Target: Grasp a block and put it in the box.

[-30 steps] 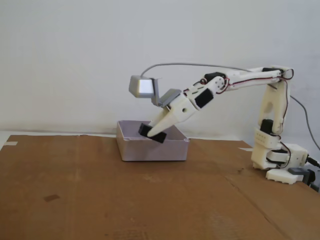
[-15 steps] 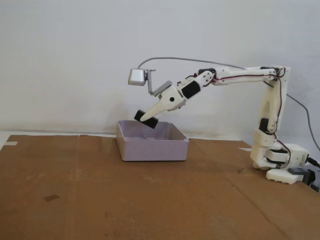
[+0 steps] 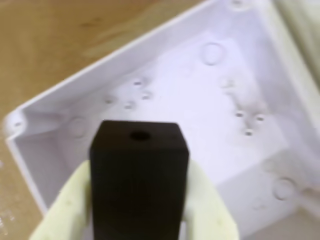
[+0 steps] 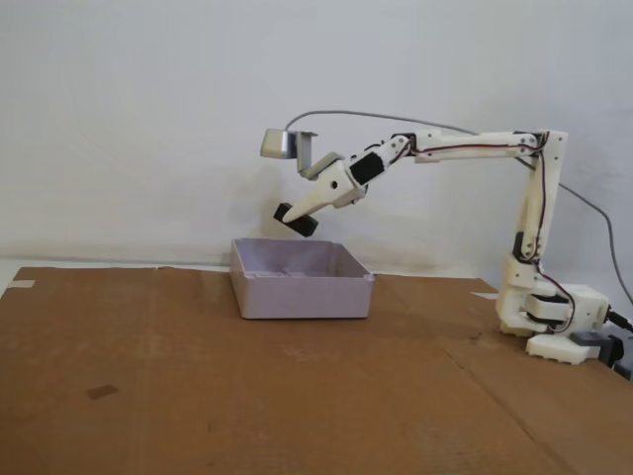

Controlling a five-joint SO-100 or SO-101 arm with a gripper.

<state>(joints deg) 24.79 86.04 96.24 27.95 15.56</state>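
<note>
My gripper (image 3: 137, 200) is shut on a black block (image 3: 139, 175) with a round hole in its top face; the pale yellow fingers (image 3: 67, 205) clamp its two sides. In the fixed view the gripper (image 4: 302, 216) holds the block (image 4: 296, 219) in the air, just above the open white box (image 4: 302, 295). In the wrist view the box (image 3: 45, 165) lies below the block, its inside floor bare and showing several small screw holes.
The box stands on a brown cardboard sheet (image 4: 198, 386) over the table. The arm's base (image 4: 554, 322) stands at the right of the fixed view, with a cable behind it. A white wall is at the back.
</note>
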